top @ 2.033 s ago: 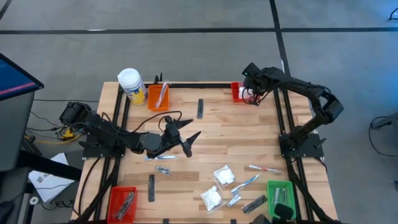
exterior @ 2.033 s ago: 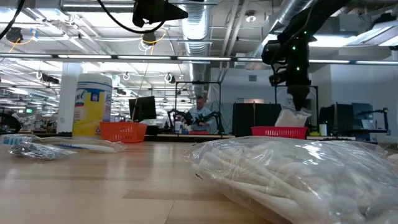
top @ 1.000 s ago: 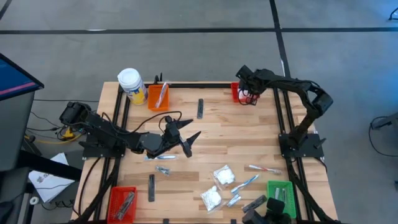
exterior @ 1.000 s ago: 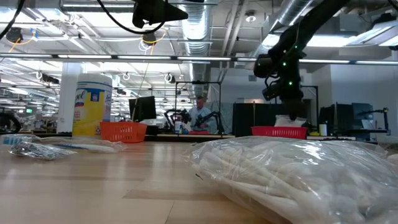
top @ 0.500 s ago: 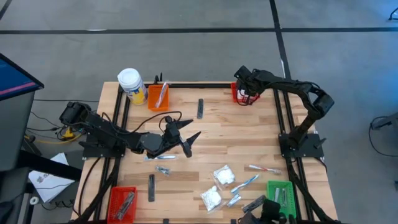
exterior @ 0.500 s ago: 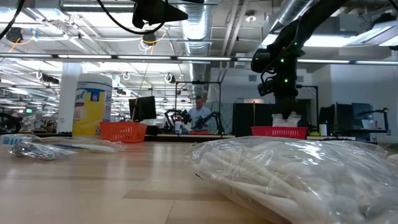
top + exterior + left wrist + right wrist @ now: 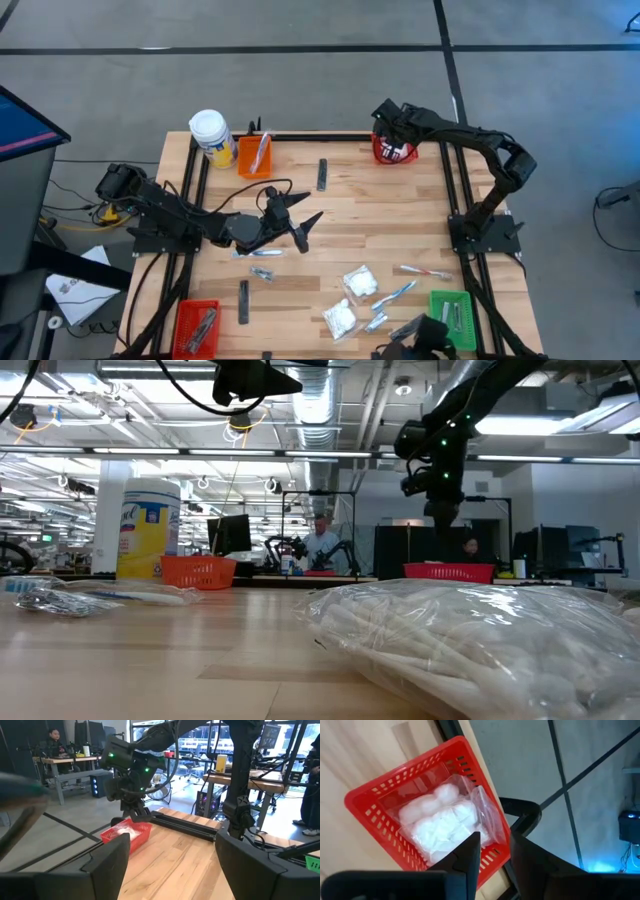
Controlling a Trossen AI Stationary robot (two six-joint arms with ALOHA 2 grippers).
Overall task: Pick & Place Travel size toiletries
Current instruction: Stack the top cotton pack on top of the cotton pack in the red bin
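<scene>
Fingers of the right gripper (image 7: 492, 851) stand slightly parted and empty above the red bin (image 7: 367, 800) at the table's far right corner, a white puffy packet (image 7: 440, 825) lying in it directly below, long axis corner to corner. The left gripper (image 7: 300, 225) waits wide open mid-table, nearer the remaining toiletries (image 7: 360, 282) at the near edge.

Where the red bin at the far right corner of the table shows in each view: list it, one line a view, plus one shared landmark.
High view: red bin at the table's far right corner.
Low view: right of centre, in the distance.
Left wrist view: left of centre.
Right wrist view: fills the centre, holding a white puffy packet.
Shared landmark: the right gripper above the bin.
</scene>
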